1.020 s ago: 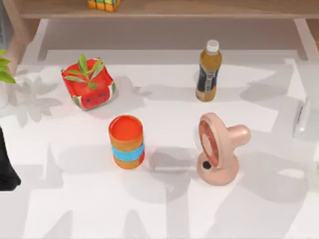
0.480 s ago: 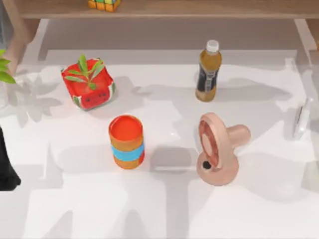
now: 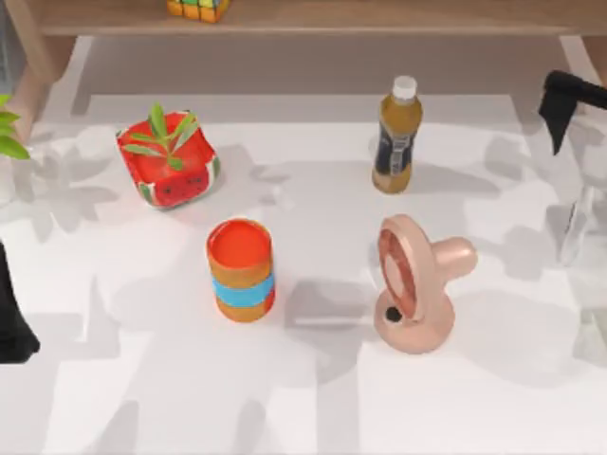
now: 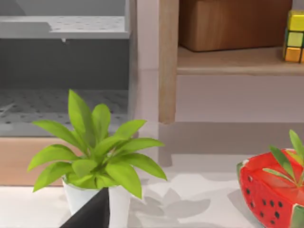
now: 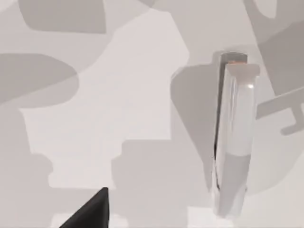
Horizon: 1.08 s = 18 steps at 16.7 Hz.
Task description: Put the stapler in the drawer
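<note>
**A:** Where's your target?

**B:** The stapler point(image 3: 575, 224) lies flat on the table point(image 3: 313, 398) at its far right edge, right of the pink fan point(image 3: 414, 284). Its long axis runs roughly front to back — slightly tilted.

**A:** Which arm do you send?

**B:** Your right arm point(image 3: 567, 100) — it hangs just behind the stapler, while the left arm point(image 3: 13, 313) sits parked at the far left edge. You'd likely close across the narrow width.

**A:** Fingers?

**B:** On either gripper, you cannot tell.
</note>
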### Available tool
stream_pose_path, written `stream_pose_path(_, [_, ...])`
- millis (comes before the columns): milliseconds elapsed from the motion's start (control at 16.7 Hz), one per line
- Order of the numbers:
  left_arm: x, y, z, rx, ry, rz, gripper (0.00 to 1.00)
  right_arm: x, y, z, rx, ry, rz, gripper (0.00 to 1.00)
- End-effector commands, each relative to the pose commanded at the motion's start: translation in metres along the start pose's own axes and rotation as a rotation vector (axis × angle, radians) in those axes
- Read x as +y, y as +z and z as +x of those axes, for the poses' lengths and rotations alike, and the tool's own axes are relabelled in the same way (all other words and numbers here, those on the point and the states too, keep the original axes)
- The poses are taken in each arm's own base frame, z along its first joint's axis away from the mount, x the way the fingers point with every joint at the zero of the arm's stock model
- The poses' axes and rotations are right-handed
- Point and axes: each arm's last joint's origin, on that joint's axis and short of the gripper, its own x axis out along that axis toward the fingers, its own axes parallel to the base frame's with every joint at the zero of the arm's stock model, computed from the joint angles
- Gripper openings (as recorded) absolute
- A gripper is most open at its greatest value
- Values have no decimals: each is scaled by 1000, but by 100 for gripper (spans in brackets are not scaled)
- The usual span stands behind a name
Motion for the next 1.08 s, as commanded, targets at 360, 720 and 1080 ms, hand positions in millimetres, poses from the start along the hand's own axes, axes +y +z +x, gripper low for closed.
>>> stream_pose_path(360, [0,0,0,0,0,0,100,4,-3,20,74,-71,-16,100])
stream_pose_path(720, [0,0,0,0,0,0,100,8,-1,34,73,-71,-16,100])
stream_pose_path(1080, [0,0,0,0,0,0,100,5,4,80,73,-69,-16,100])
